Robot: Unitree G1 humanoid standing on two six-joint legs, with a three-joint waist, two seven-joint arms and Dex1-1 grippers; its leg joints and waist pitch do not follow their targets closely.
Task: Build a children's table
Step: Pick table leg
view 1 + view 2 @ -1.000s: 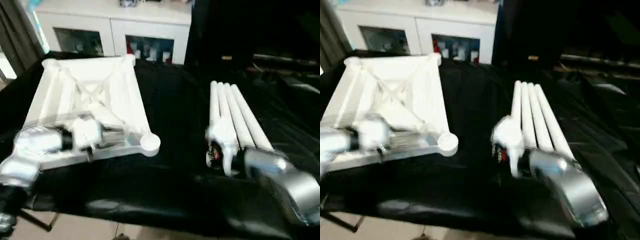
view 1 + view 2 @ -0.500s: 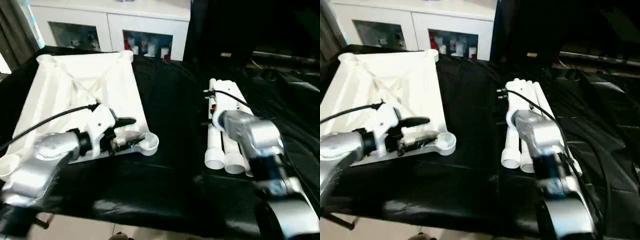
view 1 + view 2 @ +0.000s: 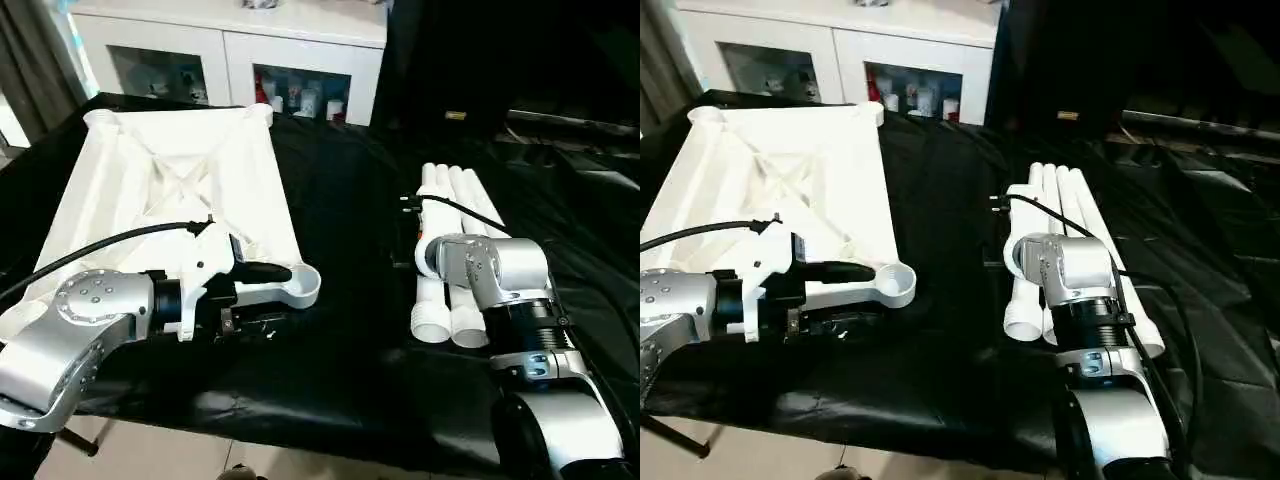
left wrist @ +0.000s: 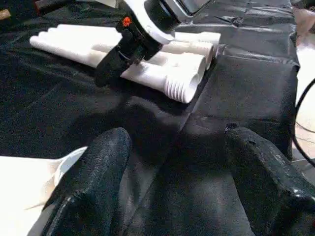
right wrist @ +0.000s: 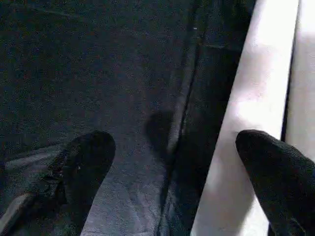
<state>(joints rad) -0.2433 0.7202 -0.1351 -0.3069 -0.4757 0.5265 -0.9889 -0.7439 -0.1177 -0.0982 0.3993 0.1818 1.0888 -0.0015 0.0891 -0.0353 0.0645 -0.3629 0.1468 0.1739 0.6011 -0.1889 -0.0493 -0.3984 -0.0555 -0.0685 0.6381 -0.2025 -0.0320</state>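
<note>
Claw-bearing left arm covers tabletop's near edge on black bench. Left claw spread empty beside round corner socket. Right claw wide open, empty, hidden behind its wrist above four legs, one finger over a tube.

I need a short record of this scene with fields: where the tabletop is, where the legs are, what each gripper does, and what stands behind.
tabletop: lies underside up on the black-draped work table, on the robot's left
corner socket: round, empty, beside the left gripper
legs: four white tubes side by side on the robot's right, none fitted yet
left gripper: fingers open, at the near right corner of the tabletop
right gripper: fingers open, above the legs, holding nothing
background: white cabinet
</note>
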